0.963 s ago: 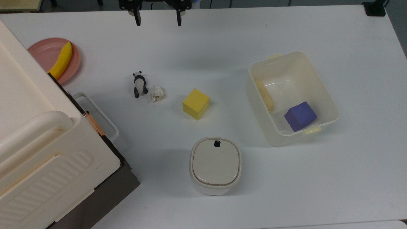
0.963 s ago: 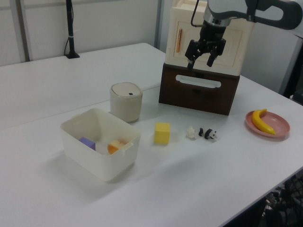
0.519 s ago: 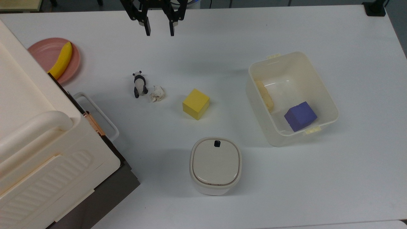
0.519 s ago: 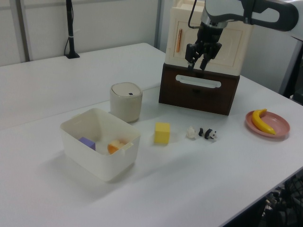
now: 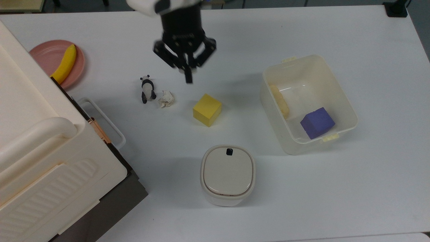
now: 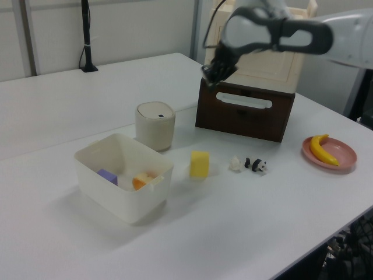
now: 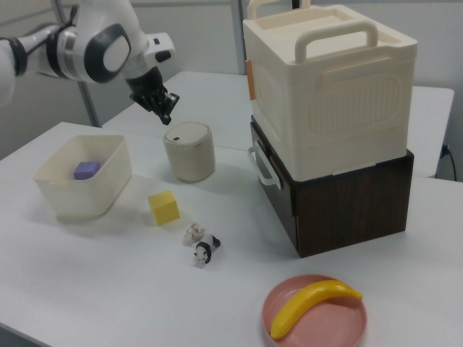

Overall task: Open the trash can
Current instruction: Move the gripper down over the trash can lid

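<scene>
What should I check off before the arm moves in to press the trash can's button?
1. Lid shut on the trash can: ok, it sits flat and closed.
2. Black button unobstructed: ok, nothing lies on the lid.
3. Gripper fingers together for a press: ok, they look shut and hold nothing.
4. Gripper over the button: not ok; in the top view it is above the yellow block, short of the can.
5. Path clear: ok, the block, the paper ball and the panda lie low on the table.
6. Gripper's height above the lid: ok, it is well clear of it.
</scene>
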